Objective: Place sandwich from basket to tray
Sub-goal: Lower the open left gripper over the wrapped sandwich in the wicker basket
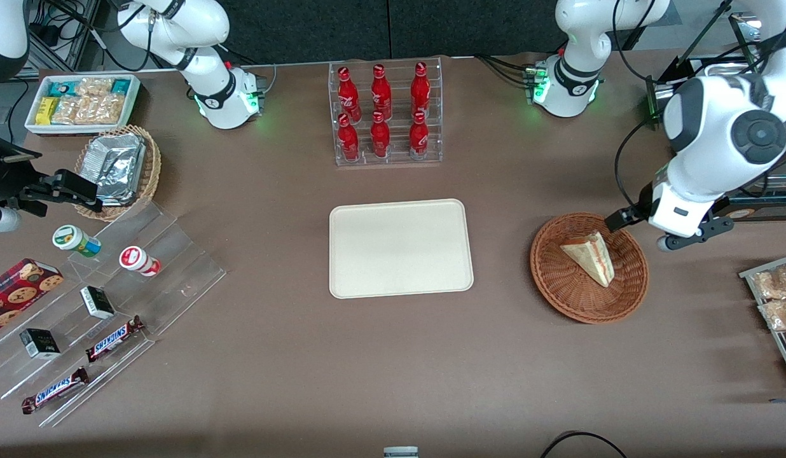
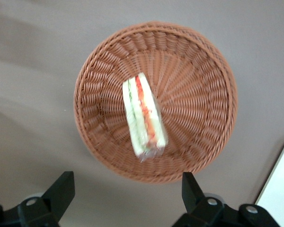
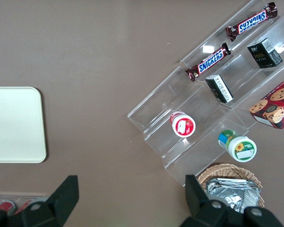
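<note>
The sandwich [image 1: 590, 257] [image 2: 143, 117], a pale bread wedge with a red and green stripe along its cut edge, lies inside the round reddish-brown wicker basket [image 1: 558, 280] [image 2: 203, 94]. The cream tray [image 1: 400, 248] [image 2: 280, 189] lies flat at the table's middle with nothing on it, beside the basket toward the parked arm's end. My gripper [image 1: 668, 228] [image 2: 127, 191] hangs in the air just outside the basket's rim, slightly farther from the front camera than the sandwich. It is open, its fingers spread wide with only bare table between them.
A clear rack of red bottles [image 1: 385, 114] stands farther from the front camera than the tray. Toward the parked arm's end are a tan basket of foil packs [image 1: 116, 168], a white snack bin [image 1: 81, 102] and clear steps with snacks [image 1: 107, 305]. Snack packets [image 1: 778, 299] lie at the working arm's end.
</note>
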Motion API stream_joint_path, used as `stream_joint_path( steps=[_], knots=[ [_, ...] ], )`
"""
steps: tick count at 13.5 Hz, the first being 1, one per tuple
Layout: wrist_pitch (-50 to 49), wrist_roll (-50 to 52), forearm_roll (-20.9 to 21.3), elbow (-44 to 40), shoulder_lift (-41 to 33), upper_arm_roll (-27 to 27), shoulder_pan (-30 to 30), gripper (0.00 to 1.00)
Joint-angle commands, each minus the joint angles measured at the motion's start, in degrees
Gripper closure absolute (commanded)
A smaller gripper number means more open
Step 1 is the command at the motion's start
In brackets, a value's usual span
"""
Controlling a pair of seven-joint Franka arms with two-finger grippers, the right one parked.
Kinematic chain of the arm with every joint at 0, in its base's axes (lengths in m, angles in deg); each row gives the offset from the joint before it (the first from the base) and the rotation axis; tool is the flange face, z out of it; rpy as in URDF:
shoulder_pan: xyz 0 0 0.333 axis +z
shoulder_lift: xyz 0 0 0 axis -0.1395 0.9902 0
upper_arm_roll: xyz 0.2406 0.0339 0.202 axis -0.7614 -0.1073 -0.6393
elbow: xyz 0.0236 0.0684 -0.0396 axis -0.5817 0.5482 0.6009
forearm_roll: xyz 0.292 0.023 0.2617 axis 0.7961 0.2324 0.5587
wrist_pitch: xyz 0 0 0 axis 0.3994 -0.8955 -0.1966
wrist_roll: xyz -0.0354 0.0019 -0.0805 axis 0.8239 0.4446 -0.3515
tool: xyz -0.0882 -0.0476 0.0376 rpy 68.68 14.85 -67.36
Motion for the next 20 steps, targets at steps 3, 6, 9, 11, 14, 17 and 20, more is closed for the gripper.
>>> stream_joint_path(
  steps=[3,6,9,11,14,17,20],
  knots=[
    [10.9,11.5,1.8,3.1,3.0,0.4,-0.2,0.00],
    [13.4,15.3,1.9,3.5,6.1,0.4,-1.2,0.00],
    [13.5,17.5,1.9,3.8,8.3,0.4,-1.3,0.00],
    [13.5,17.5,1.9,5.0,9.0,0.4,-1.9,0.00],
    [13.5,17.7,4.3,5.2,10.6,0.4,-1.9,0.00],
    [15.6,17.7,4.7,5.5,12.6,0.3,-1.9,0.00],
    [15.6,18.0,4.6,5.5,12.8,0.2,-1.7,0.19]
  ],
)
